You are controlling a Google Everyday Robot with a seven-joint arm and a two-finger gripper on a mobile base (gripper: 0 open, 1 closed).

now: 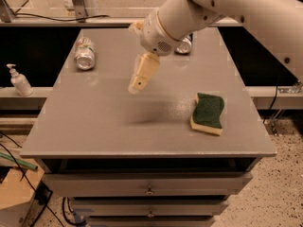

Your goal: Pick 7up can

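The 7up can (85,54) lies on its side at the far left of the grey table (94,122), its shiny metal end facing me. My gripper (140,82) hangs above the middle of the table, to the right of the can and nearer to me, well apart from it. It holds nothing that I can see. The white arm (189,11) reaches in from the upper right.
A green and yellow sponge (208,112) lies at the right of the table. Another can (183,45) lies at the far edge, partly hidden behind the arm. A white pump bottle (19,81) stands on a ledge to the left. Drawers (149,186) sit under the tabletop.
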